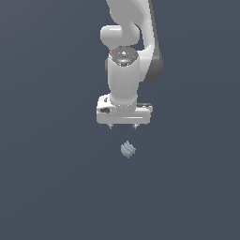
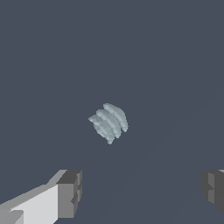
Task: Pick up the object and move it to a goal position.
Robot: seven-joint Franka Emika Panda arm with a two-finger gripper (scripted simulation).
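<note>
Flat dark grey-blue ground [image 1: 47,187] filled both views, plain, no markings. White Panda arm [image 1: 126,42] came down from the top of the exterior view, wrist pointing straight down, dark grey joint band on the side toward the exterior view's right. At its end sat the white gripper [image 1: 123,126], body wide and boxy, two short fingertips [image 1: 110,125] poking out beneath it. Fingers were spread wide apart, nothing between them; wrist view showed one grey pad [image 2: 70,192] with a white finger body behind it and the other pad at the far edge of the picture, big gap in between. The object [image 1: 128,149], a tiny pale blue-grey lump with ridged, jagged ribs, lay on the ground just below the gripper, slightly toward the exterior view's right of the gripper's midline, apart from both fingertips, not touched. In the wrist view the object [image 2: 108,122] sat ahead of the gap between the pads, ridges running diagonally. No containers seen. No readable writing or labels anywhere.
</note>
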